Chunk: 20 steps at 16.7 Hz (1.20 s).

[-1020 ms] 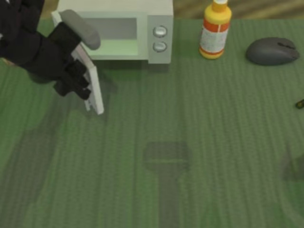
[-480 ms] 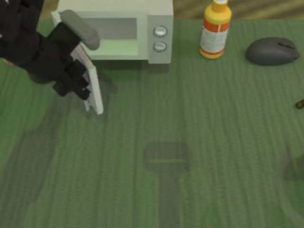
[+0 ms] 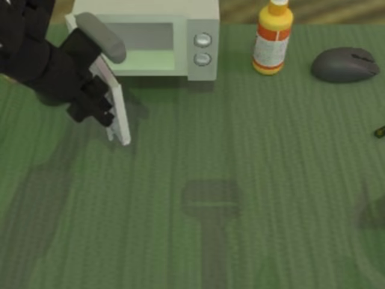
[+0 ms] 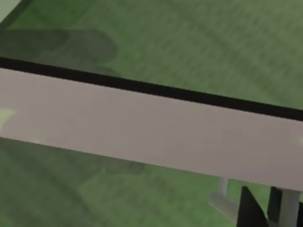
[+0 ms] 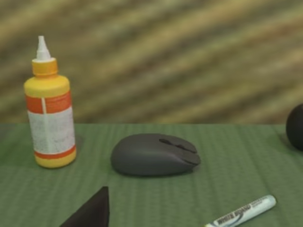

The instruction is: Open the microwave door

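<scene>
Microwave [image 3: 180, 36] door [image 3: 118, 108] stands swung wide open, its handle at the left hand's fingers.

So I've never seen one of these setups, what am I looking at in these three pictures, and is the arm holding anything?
It is a simulated table with two AgileX robot arms. The top view looks down at a slant. The black left arm reaches in at the table's left, and its left gripper is at the door of the microwave, which stands swung wide open, showing the pale green inside. Whether the fingers are clamped on it cannot be told. The left wrist view sits so close that the door edge fills it. The right wrist view belongs to the parked right arm, out of the top view; it shows a yellow glue bottle, a grey computer mouse and a whiteboard marker on the green table.
</scene>
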Motion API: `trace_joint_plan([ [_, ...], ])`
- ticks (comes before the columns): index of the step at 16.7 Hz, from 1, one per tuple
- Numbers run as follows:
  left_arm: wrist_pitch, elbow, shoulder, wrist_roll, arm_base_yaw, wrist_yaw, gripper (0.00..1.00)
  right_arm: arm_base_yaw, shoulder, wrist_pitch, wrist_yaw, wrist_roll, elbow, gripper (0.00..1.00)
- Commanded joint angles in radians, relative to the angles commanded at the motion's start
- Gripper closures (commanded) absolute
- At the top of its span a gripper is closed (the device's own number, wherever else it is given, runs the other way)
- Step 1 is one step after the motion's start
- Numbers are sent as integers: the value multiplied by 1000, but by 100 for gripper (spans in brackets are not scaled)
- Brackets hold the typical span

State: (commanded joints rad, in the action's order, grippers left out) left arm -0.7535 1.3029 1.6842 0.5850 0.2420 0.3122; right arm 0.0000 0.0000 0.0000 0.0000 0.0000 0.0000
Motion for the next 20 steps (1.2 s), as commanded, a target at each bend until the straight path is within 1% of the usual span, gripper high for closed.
trace_joint_plan([
  [6,-7,1,3,15,-3,9,100,0,0,0,0,0,0,0],
  [12,-72,10,9,178,-69,69,100,0,0,0,0,0,0,0],
  [14,-84,13,6,215,-85,85,100,0,0,0,0,0,0,0],
  [20,-86,14,5,220,-87,87,100,0,0,0,0,0,0,0],
])
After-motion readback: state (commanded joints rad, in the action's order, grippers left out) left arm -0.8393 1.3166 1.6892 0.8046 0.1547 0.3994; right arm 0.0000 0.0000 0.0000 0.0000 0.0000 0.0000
